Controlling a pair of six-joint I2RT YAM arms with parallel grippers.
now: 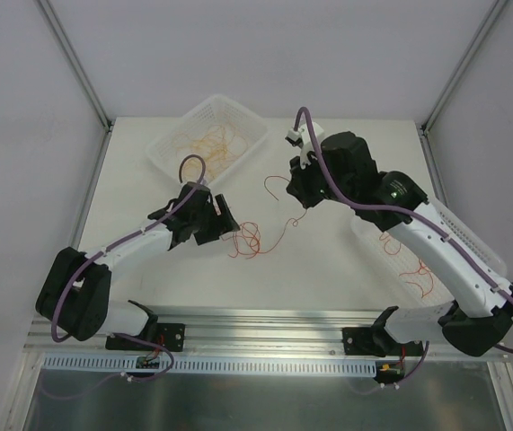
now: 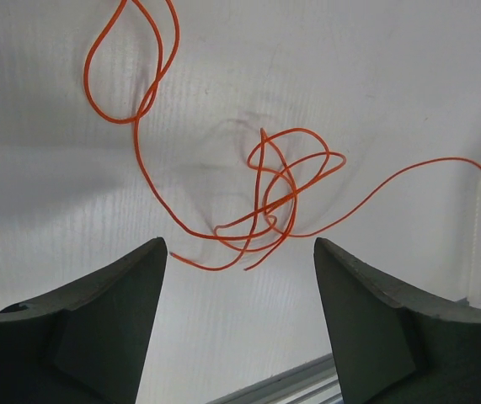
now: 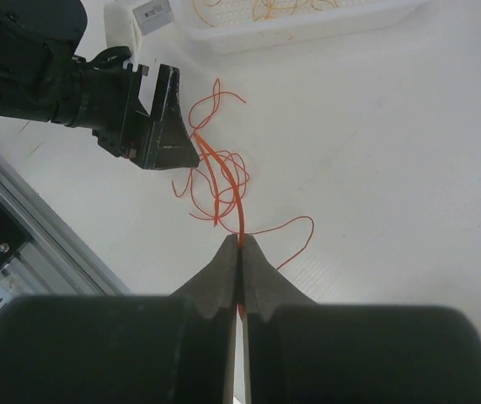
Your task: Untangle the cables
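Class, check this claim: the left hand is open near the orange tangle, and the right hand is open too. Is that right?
No. The right hand is shut, pinching an orange cable, as the right wrist view shows. The left hand is indeed open near the orange tangle.

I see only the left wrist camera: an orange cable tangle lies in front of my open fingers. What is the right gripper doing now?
Observer: The right gripper is shut on one orange strand that leads into your tangle.
Operator: Are there other cables somewhere?
Observer: Yes, more cables lie in a white basket at the far left.
Operator: Only there?
Observer: No, a second basket sits under the right arm, also holding some.
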